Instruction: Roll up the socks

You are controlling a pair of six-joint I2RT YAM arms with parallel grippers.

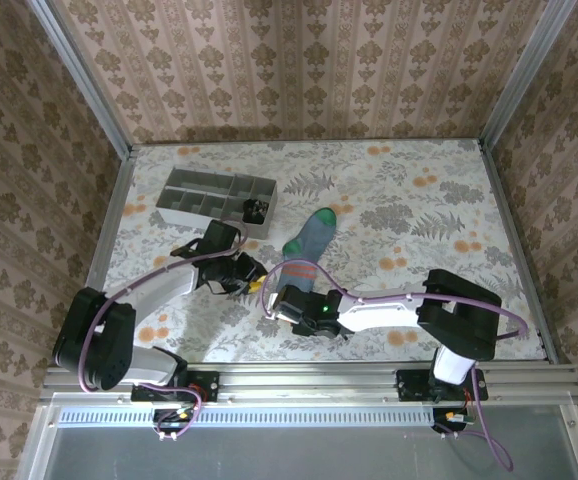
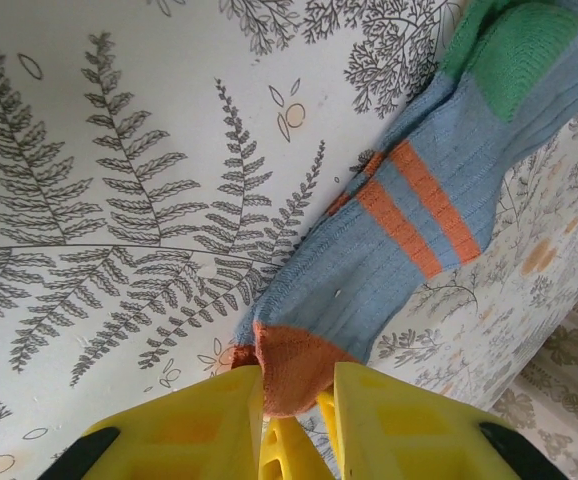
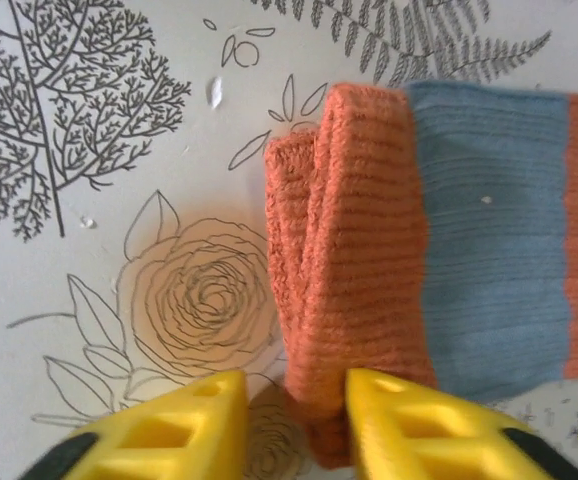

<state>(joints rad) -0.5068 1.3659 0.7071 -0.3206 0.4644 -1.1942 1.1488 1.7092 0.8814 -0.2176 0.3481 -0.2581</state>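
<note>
Brown damask wallpaper closes us in on three sides, with aluminium posts at the corners. The tabletop wears a pale cloth printed with grey ferns and orange roses (a few small flecks show on it up close). At its far left sits a grey plastic compartment tray, one cell holding something dark that we cannot make out.

Near the middle lies a teal-grey ribbed fabric sock with a green toe, two orange stripes and an orange cuff. It stretches flat on the cloth, toe toward the back wall and cuff toward the arms.

Both arms meet at that cuff. The left gripper is still part open around it, yellow fingers on either side. The right gripper straddles the folded cuff edge. One finger touches the fabric, the other shows a shadowed sliver beside it, so we cannot tell whether it pinches.
</note>
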